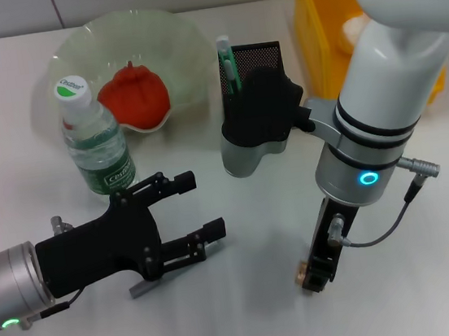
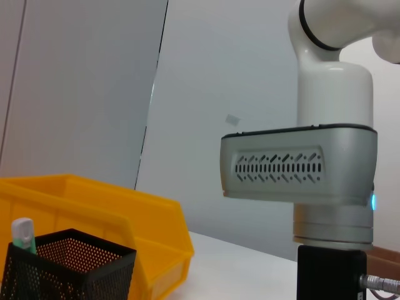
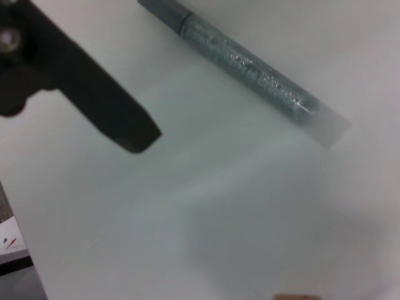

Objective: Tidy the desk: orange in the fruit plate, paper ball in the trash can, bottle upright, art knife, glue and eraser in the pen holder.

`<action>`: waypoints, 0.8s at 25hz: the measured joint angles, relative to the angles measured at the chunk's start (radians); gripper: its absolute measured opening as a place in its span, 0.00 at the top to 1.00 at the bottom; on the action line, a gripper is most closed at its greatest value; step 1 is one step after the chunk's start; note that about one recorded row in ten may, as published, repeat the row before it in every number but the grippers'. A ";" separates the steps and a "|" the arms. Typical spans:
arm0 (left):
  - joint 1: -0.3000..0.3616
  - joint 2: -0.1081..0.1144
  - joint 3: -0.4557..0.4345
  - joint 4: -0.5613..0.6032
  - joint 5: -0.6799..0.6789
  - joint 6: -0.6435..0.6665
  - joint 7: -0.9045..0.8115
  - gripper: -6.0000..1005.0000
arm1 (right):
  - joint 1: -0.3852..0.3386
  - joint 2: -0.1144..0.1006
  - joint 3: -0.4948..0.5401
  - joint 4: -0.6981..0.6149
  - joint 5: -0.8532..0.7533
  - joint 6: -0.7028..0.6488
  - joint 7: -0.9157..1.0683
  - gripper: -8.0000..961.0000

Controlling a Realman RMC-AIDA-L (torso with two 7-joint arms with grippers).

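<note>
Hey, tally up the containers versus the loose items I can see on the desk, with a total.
Containers: 3 — fruit plate, pen holder, trash can
Loose items: 3 — orange in the plate, bottle upright, art knife lying flat
Total: 6

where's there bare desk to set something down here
Bare desk lies at the near edge between the left hand and the right hand, and at the far left beside the fruit plate. It is crowded around the bottle, orange and pen holder.
</note>
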 joint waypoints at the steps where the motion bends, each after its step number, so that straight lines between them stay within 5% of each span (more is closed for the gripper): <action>1: 0.000 0.000 0.000 0.000 0.000 0.000 0.000 0.22 | 0.000 0.000 -0.001 0.003 0.000 0.001 0.000 0.69; 20: 0.001 0.002 -0.006 0.000 0.000 0.000 0.000 0.22 | -0.006 0.000 -0.018 -0.023 0.021 0.014 -0.011 0.70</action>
